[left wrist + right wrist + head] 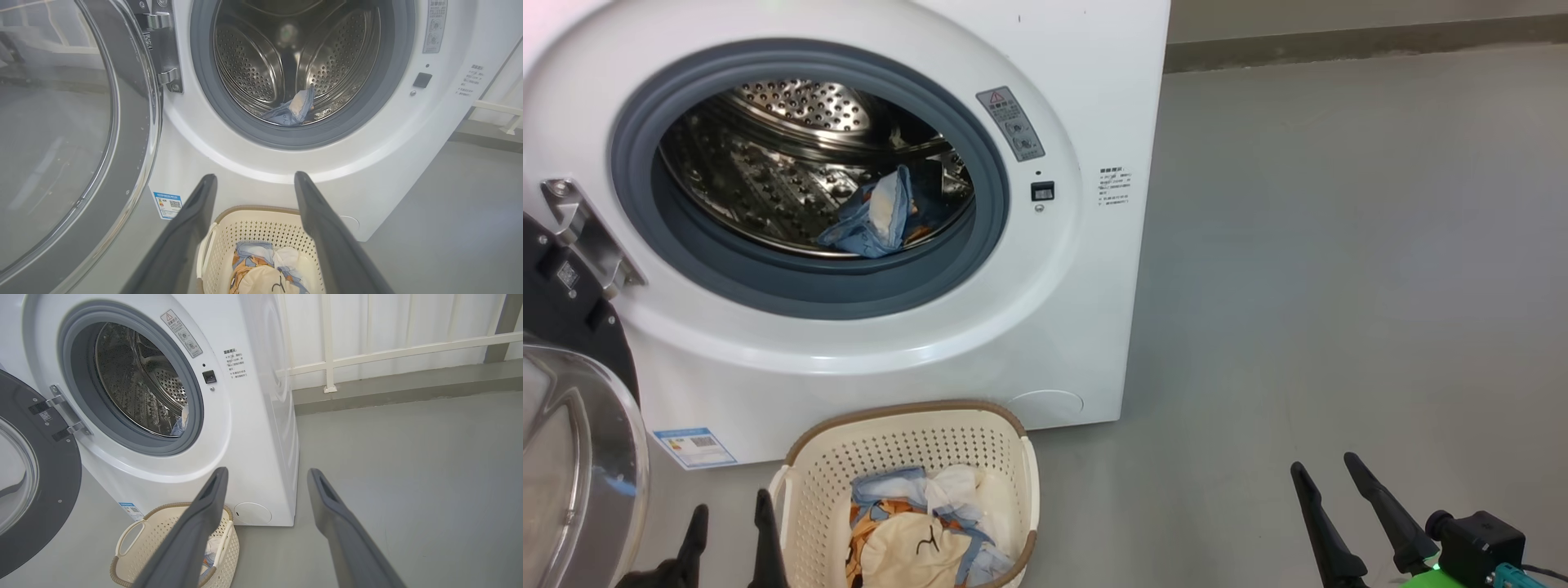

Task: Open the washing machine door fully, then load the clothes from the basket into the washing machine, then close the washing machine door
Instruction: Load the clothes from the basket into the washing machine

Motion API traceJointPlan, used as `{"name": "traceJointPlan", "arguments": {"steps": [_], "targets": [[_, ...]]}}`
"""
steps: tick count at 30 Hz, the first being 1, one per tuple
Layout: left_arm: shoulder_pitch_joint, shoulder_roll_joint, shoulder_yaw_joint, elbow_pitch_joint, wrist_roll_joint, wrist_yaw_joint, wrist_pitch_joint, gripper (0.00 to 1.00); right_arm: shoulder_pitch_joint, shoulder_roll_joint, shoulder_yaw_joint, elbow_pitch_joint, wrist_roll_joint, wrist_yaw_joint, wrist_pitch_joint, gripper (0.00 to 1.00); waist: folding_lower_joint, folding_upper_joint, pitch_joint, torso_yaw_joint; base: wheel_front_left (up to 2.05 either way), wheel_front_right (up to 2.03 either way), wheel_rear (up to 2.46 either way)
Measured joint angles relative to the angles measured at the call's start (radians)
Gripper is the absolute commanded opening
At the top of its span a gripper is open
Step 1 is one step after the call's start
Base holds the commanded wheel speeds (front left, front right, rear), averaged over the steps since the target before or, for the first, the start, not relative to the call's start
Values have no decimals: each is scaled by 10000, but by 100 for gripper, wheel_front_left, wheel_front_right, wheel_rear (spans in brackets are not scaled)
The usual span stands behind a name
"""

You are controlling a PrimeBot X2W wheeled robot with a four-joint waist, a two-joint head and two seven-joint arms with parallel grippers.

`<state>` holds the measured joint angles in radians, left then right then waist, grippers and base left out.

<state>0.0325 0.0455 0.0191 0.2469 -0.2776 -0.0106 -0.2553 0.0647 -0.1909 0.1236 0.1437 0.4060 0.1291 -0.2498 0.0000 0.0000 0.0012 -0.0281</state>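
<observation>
Washer (1054,327): grey warning sticker (1010,122), blue QR label (694,447), print illegible. Door (572,457) stands open. Clothes (923,535) lie in basket (907,445) beside left gripper (731,502); one garment (874,216) in drum (768,163). Right gripper (1323,462) well apart. Both spread wide, empty.

Head high, wrists low, all facing washing machine (1086,269)

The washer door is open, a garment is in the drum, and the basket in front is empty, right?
Not quite. The basket is not empty: the head view shows blue and cream clothes in it. The door is open and a garment is in the drum.
</observation>
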Motion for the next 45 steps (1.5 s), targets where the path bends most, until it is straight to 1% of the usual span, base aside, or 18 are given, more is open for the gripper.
{"name": "traceJointPlan", "arguments": {"steps": [4, 17, 26, 36, 45], "targets": [[336, -12, 228, -199, -42, -44, 0, 100, 1, -12, -15, 27, -2, 0, 0, 100, 0, 0, -107, 6, 0, 0, 0], [1156, -12, 286, -669, -372, -84, 0, 100, 24, -52, 31, 94, -54, 0, 0, 100, 0, 0, -439, 192, 0, 0, 0], [1625, -12, 476, -825, -376, -121, 0, 100, 244, -142, 276, 142, -67, 0, 0, 100, 1, 0, -606, -26, 0, 0, 0], [1911, -12, 610, -1124, -376, -474, 0, 100, 251, -184, 278, 146, -67, 0, 0, 100, 0, 0, -679, -218, 0, 0, 0], [2062, -10, 627, -1323, -376, -560, 0, 100, 501, -173, 236, 198, -67, 0, 0, 100, 0, 0, -720, -336, 0, 0, 0]]}}
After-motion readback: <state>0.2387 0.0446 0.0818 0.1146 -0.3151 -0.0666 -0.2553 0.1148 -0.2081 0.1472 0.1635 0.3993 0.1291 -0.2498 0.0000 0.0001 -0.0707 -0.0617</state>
